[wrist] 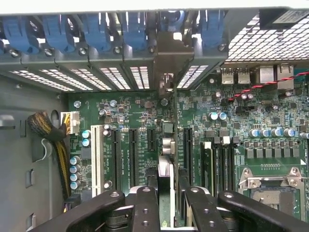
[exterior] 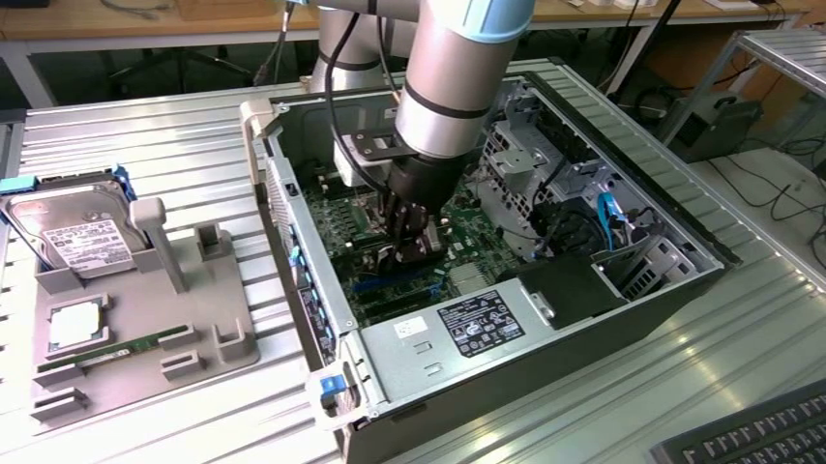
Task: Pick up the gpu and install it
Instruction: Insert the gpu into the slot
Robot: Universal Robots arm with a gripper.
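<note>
My gripper (exterior: 408, 249) is deep inside the open computer case (exterior: 278, 193), low over the green motherboard (exterior: 339, 217). In the wrist view the gpu (wrist: 166, 145) stands edge-on between the black fingers (wrist: 145, 205), a thin card running away from the gripper (wrist: 166, 191) toward the case's rear wall. Its metal bracket (wrist: 169, 58) sits up against the row of rear slot openings. The card is lined up over the expansion slots, between two black ones (wrist: 150, 140). The fingers are shut on the card's near end. From the exterior view the arm hides most of the card.
A white slot (wrist: 96, 154), memory slots (wrist: 217, 164) and the processor socket (wrist: 270, 186) flank the card. Blue slot clips (wrist: 96, 31) line the rear wall. Outside, a grey fixture (exterior: 193, 319) holds a hard drive (exterior: 77, 237) and a green memory stick (exterior: 116, 346). A power supply (exterior: 478, 324) fills the case's near end.
</note>
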